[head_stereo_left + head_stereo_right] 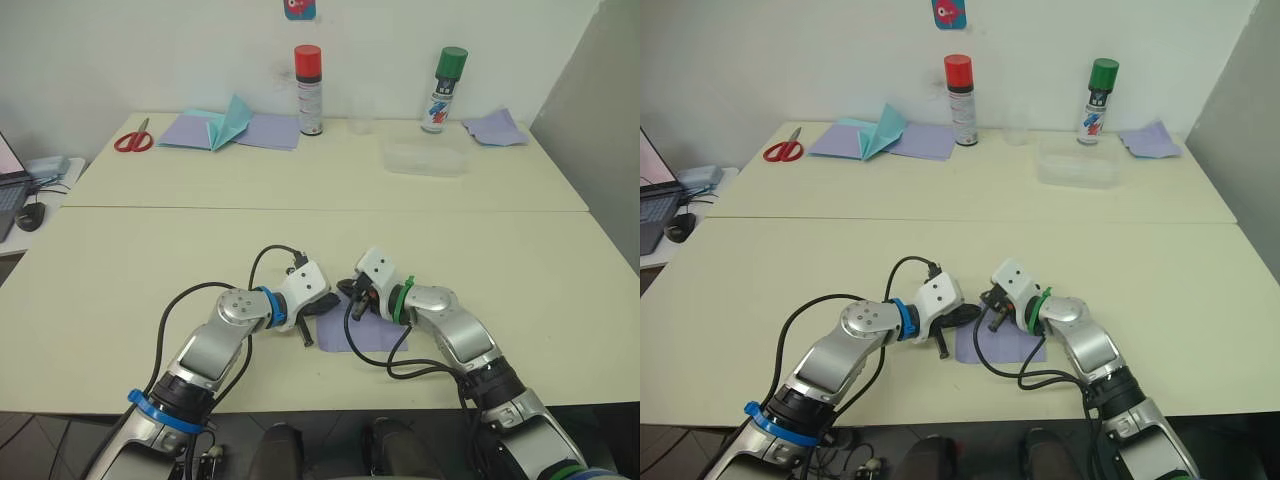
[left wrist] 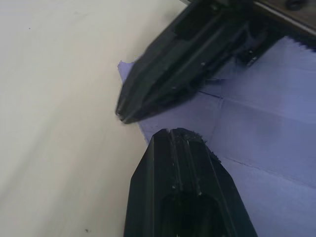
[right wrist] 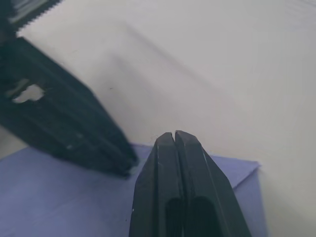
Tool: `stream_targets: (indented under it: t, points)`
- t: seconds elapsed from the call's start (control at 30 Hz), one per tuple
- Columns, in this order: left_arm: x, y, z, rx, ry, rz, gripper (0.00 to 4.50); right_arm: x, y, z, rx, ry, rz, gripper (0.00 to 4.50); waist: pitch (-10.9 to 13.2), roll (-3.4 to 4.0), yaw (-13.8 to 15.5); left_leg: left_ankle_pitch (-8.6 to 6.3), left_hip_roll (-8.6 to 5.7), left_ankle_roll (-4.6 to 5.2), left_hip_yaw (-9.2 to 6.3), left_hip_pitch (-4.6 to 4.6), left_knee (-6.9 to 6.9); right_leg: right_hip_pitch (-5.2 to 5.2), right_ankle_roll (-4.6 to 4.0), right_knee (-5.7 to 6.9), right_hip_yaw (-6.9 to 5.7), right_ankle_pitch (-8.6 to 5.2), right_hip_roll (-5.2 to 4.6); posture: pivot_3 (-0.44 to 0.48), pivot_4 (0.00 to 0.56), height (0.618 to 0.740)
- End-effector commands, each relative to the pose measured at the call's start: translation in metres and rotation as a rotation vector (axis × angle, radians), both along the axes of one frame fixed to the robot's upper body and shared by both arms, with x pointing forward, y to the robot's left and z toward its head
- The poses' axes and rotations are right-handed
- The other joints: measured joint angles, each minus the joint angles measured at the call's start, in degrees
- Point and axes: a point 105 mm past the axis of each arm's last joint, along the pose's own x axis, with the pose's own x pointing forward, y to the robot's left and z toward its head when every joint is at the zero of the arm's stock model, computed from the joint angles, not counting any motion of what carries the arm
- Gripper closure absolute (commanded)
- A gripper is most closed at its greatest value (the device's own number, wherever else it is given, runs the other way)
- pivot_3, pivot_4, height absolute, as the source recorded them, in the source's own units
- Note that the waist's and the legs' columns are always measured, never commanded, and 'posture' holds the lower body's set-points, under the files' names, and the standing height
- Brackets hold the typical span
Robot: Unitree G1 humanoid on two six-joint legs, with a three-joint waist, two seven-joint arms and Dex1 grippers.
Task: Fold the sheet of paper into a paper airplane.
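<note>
Lying flat under both tips, the sheet of paper [image 1: 372, 330] sat nearer the right gripper [image 1: 352, 296]; left gripper [image 1: 318, 308] and right pinched closed, prob. holding nothing.

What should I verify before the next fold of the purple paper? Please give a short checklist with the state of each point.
1. Paper lies flat on the table near the front edge: ok.
2. Crease lines visible on the paper: ok.
3. Left tool shut, tip at the paper's edge: ok.
4. Right tool shut, over the paper: ok.
5. Both tools apart from each other: ok, but close.
6. Paper pinned firmly under a tool: cannot tell.
</note>
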Motion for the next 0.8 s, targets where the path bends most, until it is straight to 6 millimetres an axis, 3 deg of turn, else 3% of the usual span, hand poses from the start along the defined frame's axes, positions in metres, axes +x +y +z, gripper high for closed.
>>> stream_targets:
  t: [0.03, 0.47, 0.67, 0.8]
  points:
    - [-0.007, 0.005, -0.021, 0.057, 0.069, -0.001, 4.48, 0.014, -0.027, -0.011, -0.045, 0.026, -0.135, 4.50, 0.0, -0.01, 0.0, 0.00, 0.00, 0.00, 0.00, 0.00, 0.00, 0.00, -0.01, 0.00, 0.00, 0.00, 0.00, 0.000, 0.150, 0.740]
    - [-0.008, 0.007, -0.025, 0.070, 0.070, -0.004, 4.48, 0.016, -0.047, -0.009, -0.039, 0.004, -0.193, 4.50, -0.1, 0.00, 0.1, 0.00, 0.00, 0.00, 0.00, 0.02, -0.01, 0.04, -0.02, -0.01, 0.02, -0.01, -0.08, 0.000, 0.150, 0.740]
    - [-0.006, 0.004, -0.025, 0.067, 0.066, -0.008, 4.48, 0.010, -0.038, 0.034, 0.215, -0.045, -0.130, 4.50, 0.0, 0.02, 0.1, 0.00, 0.00, 0.00, 0.03, -0.02, -0.02, 0.02, 0.02, -0.01, 0.02, 0.01, -0.08, 0.000, 0.150, 0.740]
    - [-0.006, 0.003, -0.028, 0.069, 0.068, -0.012, 4.48, 0.004, -0.061, 0.044, 0.162, -0.049, -0.107, 4.50, 0.0, 0.07, 0.3, 0.00, 0.00, 0.00, 0.02, -0.07, -0.01, -0.01, 0.03, -0.01, 0.01, 0.02, -0.13, 0.000, 0.150, 0.740]
